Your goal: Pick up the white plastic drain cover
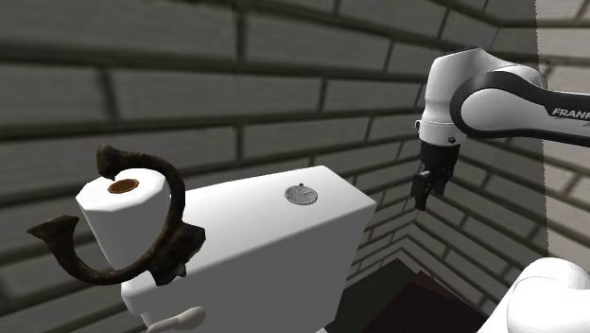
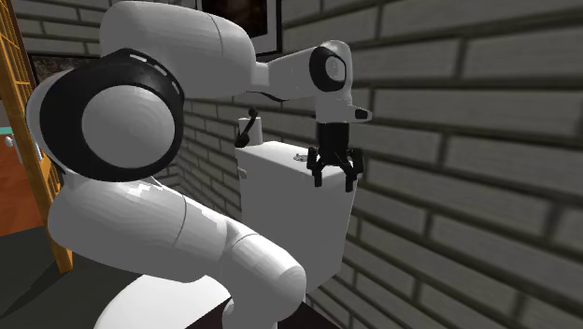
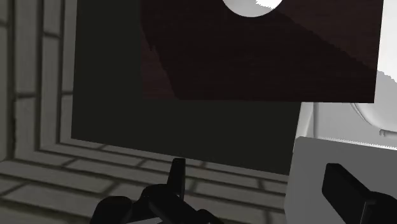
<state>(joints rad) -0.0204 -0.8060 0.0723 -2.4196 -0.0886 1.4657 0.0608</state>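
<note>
Approaching: the gripper [image 1: 430, 196], spread open and empty, is hanging right of centre in the shoulder view; next it needs carrying left above the drain cover [image 1: 301, 194].

Rough rusty holder [image 1: 176, 210], smooth tank [image 1: 274, 236], matt drain cover [image 1: 301, 194].

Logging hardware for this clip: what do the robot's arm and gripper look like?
The arm is built of smooth, rounded white shells with dark bands at the joints. One link carries white lettering beginning FRAN. The gripper is all black, with two slim fingers under a compact black body.
</note>
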